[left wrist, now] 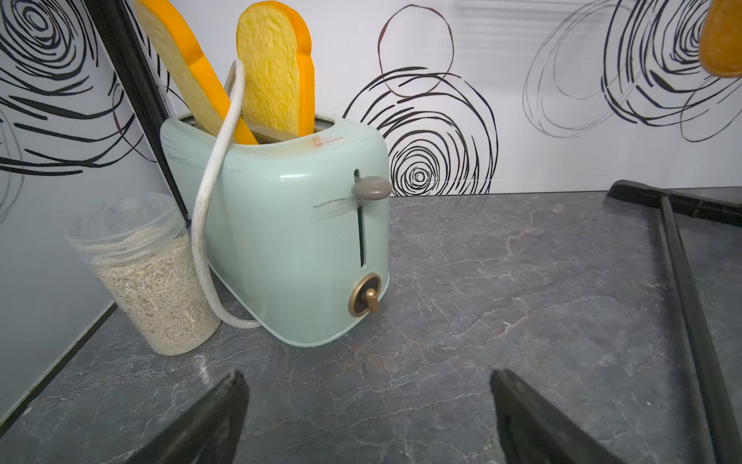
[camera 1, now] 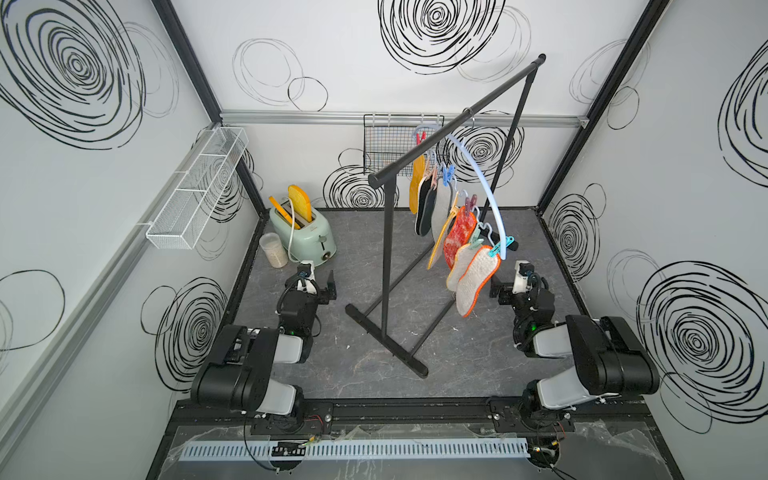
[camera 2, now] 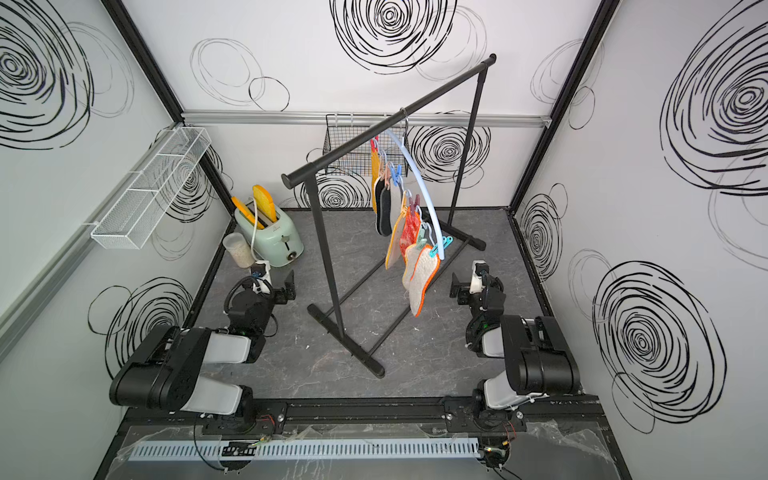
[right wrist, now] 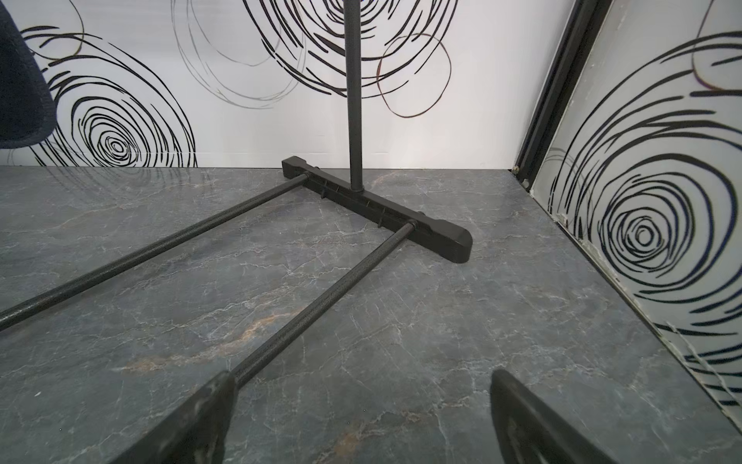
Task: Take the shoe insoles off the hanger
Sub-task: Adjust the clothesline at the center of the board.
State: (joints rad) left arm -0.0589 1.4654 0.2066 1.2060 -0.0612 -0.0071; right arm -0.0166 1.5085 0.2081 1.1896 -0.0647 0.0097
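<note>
The hanger (camera 1: 484, 183) (camera 2: 422, 183), a pale-blue arc with coloured pegs, hangs by its hook from the black rail. Several shoe insoles are pegged along it: dark ones (camera 1: 424, 212) at the back, a red mesh one (camera 1: 459, 237) in the middle, and off-white ones with orange rims (camera 1: 476, 282) (camera 2: 422, 282) at the front. My left gripper (camera 1: 318, 286) (left wrist: 367, 401) is open and empty, low over the table beside the toaster. My right gripper (camera 1: 509, 291) (right wrist: 361, 401) is open and empty, low and just right of the front insoles. A dark insole's tip (right wrist: 20, 92) shows in the right wrist view.
The tall black garment rail (camera 1: 453, 124) stands mid-table, its base bars (right wrist: 377, 209) running along the floor ahead of my right gripper. A mint toaster (camera 1: 301, 237) (left wrist: 281, 241) with yellow slices and a grain jar (camera 1: 273, 249) sit back left. Wire baskets (camera 1: 395, 145) (camera 1: 195, 187) hang on the walls.
</note>
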